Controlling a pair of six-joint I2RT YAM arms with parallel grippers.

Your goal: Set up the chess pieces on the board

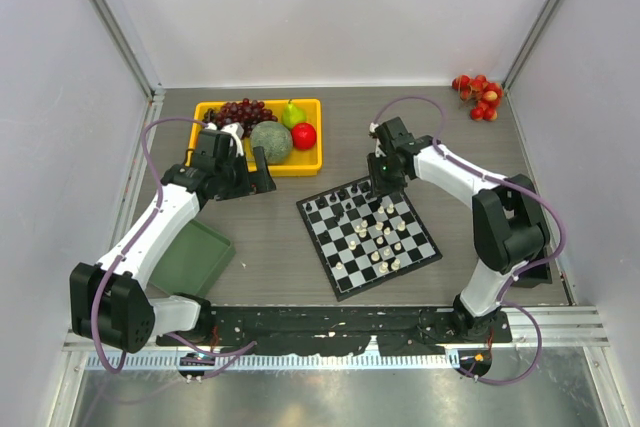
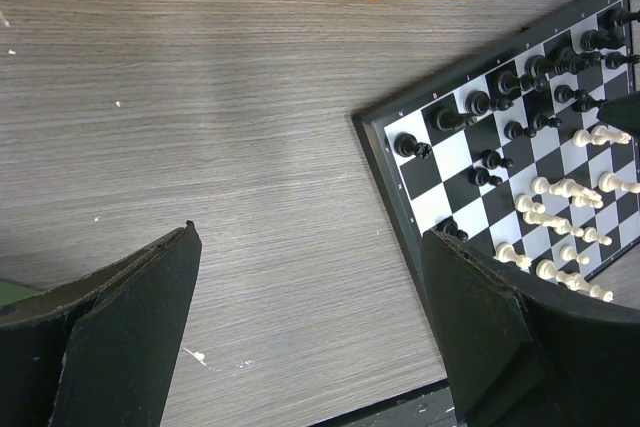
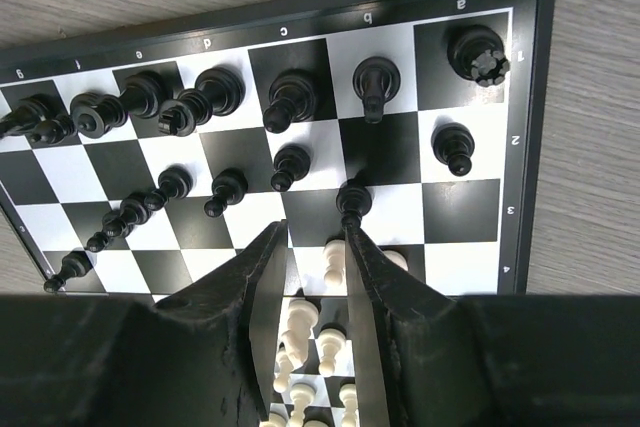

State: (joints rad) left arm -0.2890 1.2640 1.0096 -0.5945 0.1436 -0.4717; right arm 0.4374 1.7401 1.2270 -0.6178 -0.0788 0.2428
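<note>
The board (image 1: pixel 368 236) lies rotated on the grey surface (image 1: pixel 270 237), right of centre, with the green tray (image 1: pixel 195 257) at its 9 o'clock near the left arm's base. Cream-white chess pieces (image 1: pixel 385 247) crowd the squares on the near-right half; black chess pieces (image 1: pixel 340 209) occupy the far-left rows.

The right fingers (image 3: pixel 315 247) hang over the board's far half, set narrow. In the right wrist view a cream-white piece (image 3: pixel 335 259) sits in the gap; contact cannot be confirmed. A black pawn (image 3: pixel 353 199) stands just beyond the right fingertip.

The left fingers (image 1: pixel 250 175) stand wide apart and hold nothing, above bare surface at the board's 10 o'clock.

The yellow tray (image 1: pixel 309 162) with fruit lies beyond them.
</note>
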